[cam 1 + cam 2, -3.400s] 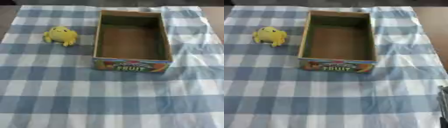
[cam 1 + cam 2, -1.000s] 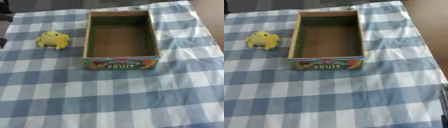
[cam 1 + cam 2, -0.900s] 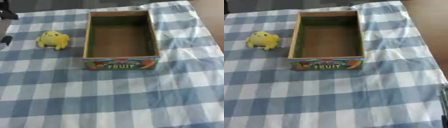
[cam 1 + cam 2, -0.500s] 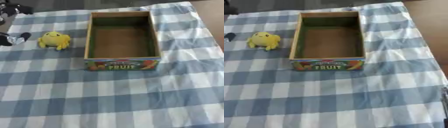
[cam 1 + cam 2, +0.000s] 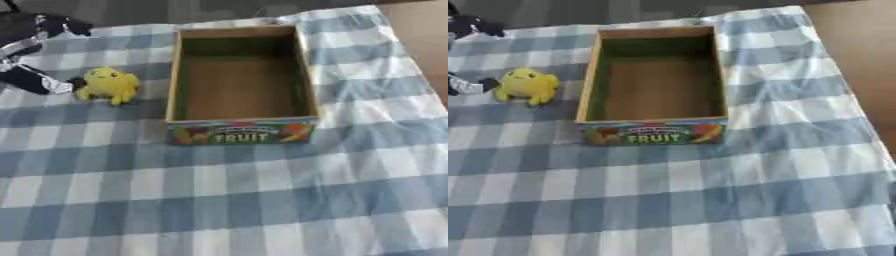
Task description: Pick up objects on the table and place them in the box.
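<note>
i've got my left hand (image 5: 33, 55) up at the far left edge, spread around open air with one finger tip just beside the yellow plush toy (image 5: 108, 84); it holds nothing, and i think it isn't touching yet, though the edge of the view makes that hard to judge. the toy sits on the checked cloth (image 5: 262, 200), just left of the fruit box (image 5: 241, 82). the box is empty, so nothing's placed. my right hand isn't showing.
</note>
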